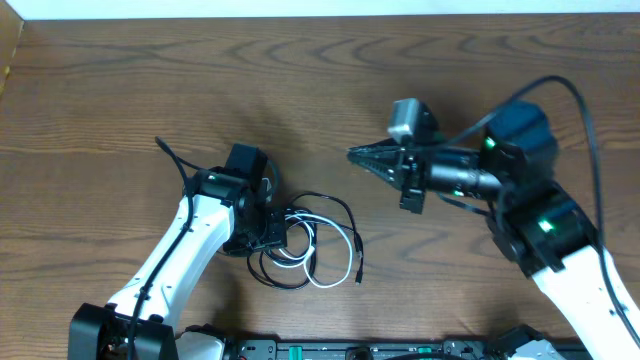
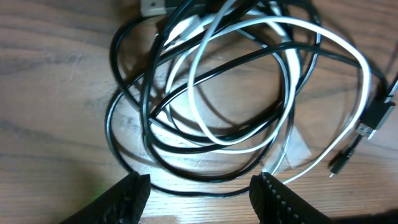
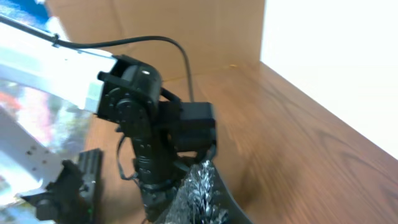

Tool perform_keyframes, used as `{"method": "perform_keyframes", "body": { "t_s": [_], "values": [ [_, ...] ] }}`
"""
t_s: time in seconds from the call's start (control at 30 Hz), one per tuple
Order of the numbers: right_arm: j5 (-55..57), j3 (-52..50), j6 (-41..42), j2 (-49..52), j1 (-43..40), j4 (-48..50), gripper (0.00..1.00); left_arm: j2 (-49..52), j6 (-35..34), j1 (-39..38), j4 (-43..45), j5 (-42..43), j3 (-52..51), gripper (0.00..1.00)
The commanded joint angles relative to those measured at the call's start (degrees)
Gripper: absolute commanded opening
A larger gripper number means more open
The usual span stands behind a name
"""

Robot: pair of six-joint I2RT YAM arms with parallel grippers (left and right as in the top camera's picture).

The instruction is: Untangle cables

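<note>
The cables lie in one tangled heap on the wooden table, front of centre. In the left wrist view a white cable loops through black cables, with small plug ends at the right. My left gripper sits at the heap's left edge, low over the table. It is open, and one black strand lies loose on the wood between the fingertips, not pinched. My right gripper is shut on nothing, raised and pointing left, well clear of the heap.
The right wrist view shows its shut fingers and, beyond them, the left arm's black joints and thick arm wire. A plug end trails off the heap's right side. Rig hardware lines the front edge.
</note>
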Motion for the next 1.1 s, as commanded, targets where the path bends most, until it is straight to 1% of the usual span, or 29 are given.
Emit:
{"method": "perform_keyframes", "body": {
  "t_s": [0.0,0.03,0.07,0.17,0.23,0.27,0.3,0.4,0.43,0.5,0.53,0.6,0.7,0.8,0.83,0.9,1.0,1.07],
  "values": [
    [8.1,0.2,2.5,-1.2,-0.1,-4.0,0.01,-0.4,-1.1,0.3,-1.1,-3.5,-0.6,0.59],
    [8.1,0.2,2.5,-1.1,-0.1,-5.5,0.01,-0.4,-2.1,0.3,-1.2,-4.6,-0.7,0.6],
    [8.1,0.2,2.5,-0.8,0.0,-7.3,0.06,-0.5,-3.1,0.3,-1.4,-5.6,-0.8,0.61],
    [8.1,0.1,2.7,0.8,0.9,-13.4,0.22,-0.4,-5.9,0.3,-1.8,-7.9,-0.9,0.61],
    [8.1,0.1,2.7,2.7,2.0,-16.5,0.35,-0.4,-8.3,0.3,-1.9,-9.5,-0.9,0.61],
    [8.1,0.1,2.7,3.9,2.6,-17.6,0.4,-0.4,-9.2,0.3,-1.8,-9.8,-0.9,0.61],
    [8.1,0.1,2.7,5.1,3.3,-18.3,0.41,-0.4,-9.8,0.3,-1.7,-9.8,-0.9,0.6],
    [8.0,0.1,2.9,9.7,5.3,-20.0,0.47,-0.4,-10.4,0.8,-1.8,-9.7,-0.9,0.41],
    [7.8,0.1,3.0,11.7,6.3,-20.3,0.56,-0.4,-10.4,1.2,-2.1,-9.7,-0.9,0.37],
    [5.2,0.1,3.0,16.5,8.3,-19.8,0.7,-0.4,-10.1,2.8,-2.6,-9.7,-0.9,0.36],
    [3.8,0.1,3.0,18.5,9.0,-19.2,0.74,-0.4,-10.1,3.5,-2.8,-9.7,-0.9,0.36],
    [1.2,0.1,3.4,22.4,10.2,-17.2,0.75,-0.4,-8.7,5.2,-3.2,-9.4,-0.9,0.36],
    [-3.1,0.1,4.6,28.0,11.0,-13.7,0.72,-0.4,-4.5,7.5,-3.1,-5.9,-0.9,0.36],
    [-6.9,0.1,5.8,33.7,11.8,-9.7,0.66,-0.1,-1.2,9.6,-2.7,-1.9,-1.3,0.36],
    [-7.7,0.1,6.5,36.2,12.1,-7.9,0.62,0.1,-0.4,10.4,-2.2,-0.7,-1.7,0.36],
    [-8.9,0.1,7.6,39.4,12.6,-5.6,0.58,0.2,1.4,11.6,-0.3,2.4,-2.9,0.36],
    [-9.9,0.1,9.2,43.0,13.2,-2.4,0.58,0.3,1.6,13.2,3.9,7.1,-5.9,0.36],
    [-9.9,0.1,10.8,44.8,13.5,-0.8,0.58,0.3,1.5,14.0,7.0,8.0,-8.1,0.36]
  ]
}}
